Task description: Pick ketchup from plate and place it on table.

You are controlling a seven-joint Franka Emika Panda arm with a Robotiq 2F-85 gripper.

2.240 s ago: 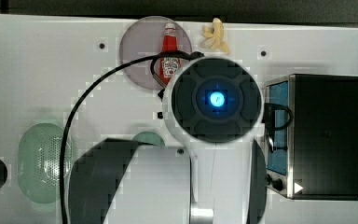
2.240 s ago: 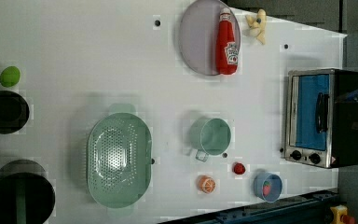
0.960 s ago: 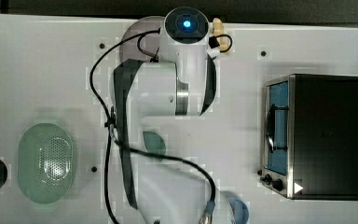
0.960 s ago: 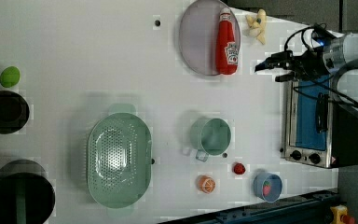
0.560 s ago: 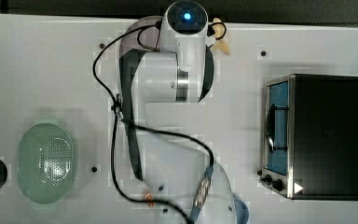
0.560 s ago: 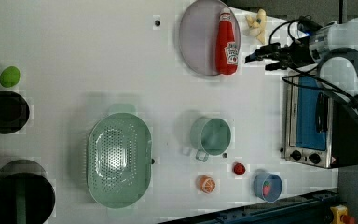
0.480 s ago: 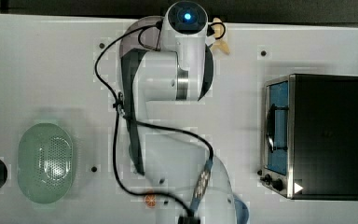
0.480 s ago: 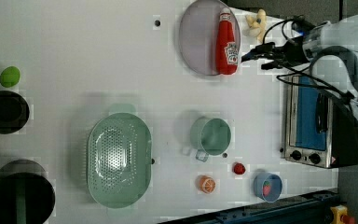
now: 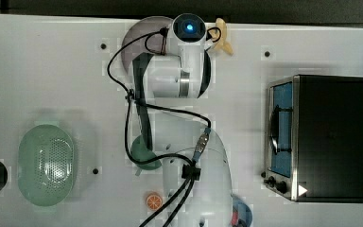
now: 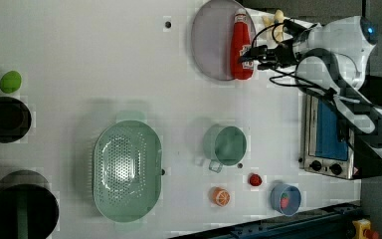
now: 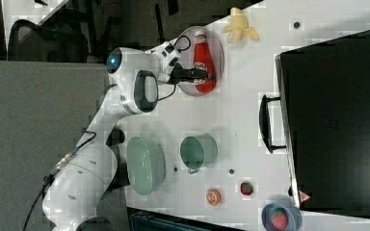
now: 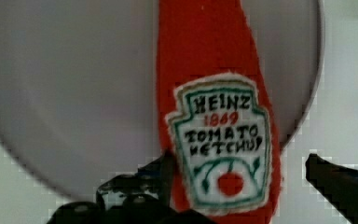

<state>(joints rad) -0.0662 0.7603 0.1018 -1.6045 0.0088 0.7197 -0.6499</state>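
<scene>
The ketchup (image 10: 241, 45), a slim red bottle with a white label, lies flat on the lilac-grey plate (image 10: 211, 42) near the white table's (image 10: 104, 64) far edge. My gripper (image 10: 251, 56) hovers over the bottle's wide lower end, open. In the wrist view the labelled ketchup (image 12: 214, 93) lies between my gripper's (image 12: 242, 172) two dark fingers, one finger (image 12: 163, 168) close against its side and the other well apart. The right view shows the gripper (image 11: 200, 73) above the ketchup (image 11: 202, 55) on the plate (image 11: 218, 45). In the top view my arm covers the bottle, and part of the plate (image 9: 139, 33) shows.
A banana (image 10: 277, 17) lies just beyond the plate. A toaster oven (image 10: 328, 134) stands at the left view's right. A green mug (image 10: 224, 144), green perforated basket (image 10: 127, 169), orange half (image 10: 220, 195), strawberry (image 10: 254, 179) and blue bowl (image 10: 285, 198) sit nearer.
The arm has swung from beside the toaster oven toward the plate, and the gripper now stands over the ketchup's lower end. Its fingers stay open. The bottle has not moved.
</scene>
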